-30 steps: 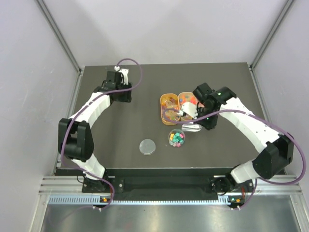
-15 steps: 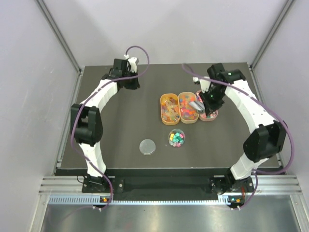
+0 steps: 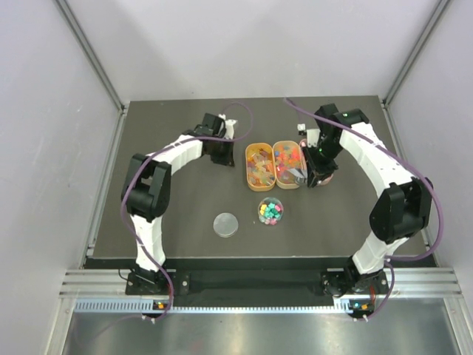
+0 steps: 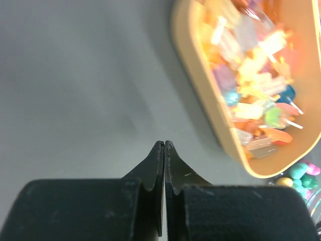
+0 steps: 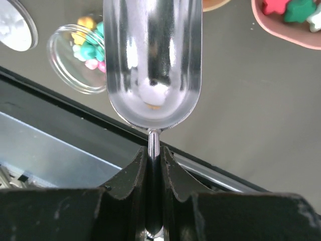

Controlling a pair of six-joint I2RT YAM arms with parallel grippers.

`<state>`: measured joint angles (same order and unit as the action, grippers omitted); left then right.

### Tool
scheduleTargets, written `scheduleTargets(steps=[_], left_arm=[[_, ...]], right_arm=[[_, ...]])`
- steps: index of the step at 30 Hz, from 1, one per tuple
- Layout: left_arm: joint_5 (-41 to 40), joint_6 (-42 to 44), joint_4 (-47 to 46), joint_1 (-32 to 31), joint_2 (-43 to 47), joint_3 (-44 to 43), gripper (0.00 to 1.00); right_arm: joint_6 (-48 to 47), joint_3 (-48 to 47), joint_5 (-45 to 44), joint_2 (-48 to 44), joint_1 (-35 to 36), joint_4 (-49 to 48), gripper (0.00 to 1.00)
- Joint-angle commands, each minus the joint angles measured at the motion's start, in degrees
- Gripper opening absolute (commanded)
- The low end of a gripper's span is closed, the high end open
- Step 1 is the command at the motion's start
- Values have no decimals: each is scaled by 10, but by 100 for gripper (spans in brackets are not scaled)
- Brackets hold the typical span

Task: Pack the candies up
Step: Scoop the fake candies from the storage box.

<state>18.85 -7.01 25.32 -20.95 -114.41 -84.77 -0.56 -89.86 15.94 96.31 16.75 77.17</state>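
Candies (image 3: 270,212) lie in four places. A small mixed heap is in the clear round dish (image 5: 65,70), toward the near edge of the table (image 3: 170,192). Larger loads fill the two orange oval trays (image 3: 247,166) and the one pink tray (image 5: 281,40), which stand side by side near the table's middle. The pieces are too many to count. There is also one lid (image 3: 226,224), lying flat just left of the dish, and one metal scoop (image 5: 153,55).

The right gripper (image 5: 153,153) is clenched on the thin handle of the scoop and holds it over the right orange tray. The scoop's bowl looks almost empty; a pale spot inside may be one piece or only a reflection. The left gripper (image 4: 164,144) is pressed fully together with nothing in it, just beside the left orange tray.

I judge the step to be scooping candies into the dish, which is only partly filled. The next move calls for dipping the scoop into a tray, carrying it level, then tilting it over the dish's small mouth so that no piece rolls away.
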Motion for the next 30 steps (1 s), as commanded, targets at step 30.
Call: scheduleTargets(steps=[30], left_arm=[[17,-49,1,-122,-106,-166,0]], right_arm=[[13,-10,-62,5,-38,-11,0]])
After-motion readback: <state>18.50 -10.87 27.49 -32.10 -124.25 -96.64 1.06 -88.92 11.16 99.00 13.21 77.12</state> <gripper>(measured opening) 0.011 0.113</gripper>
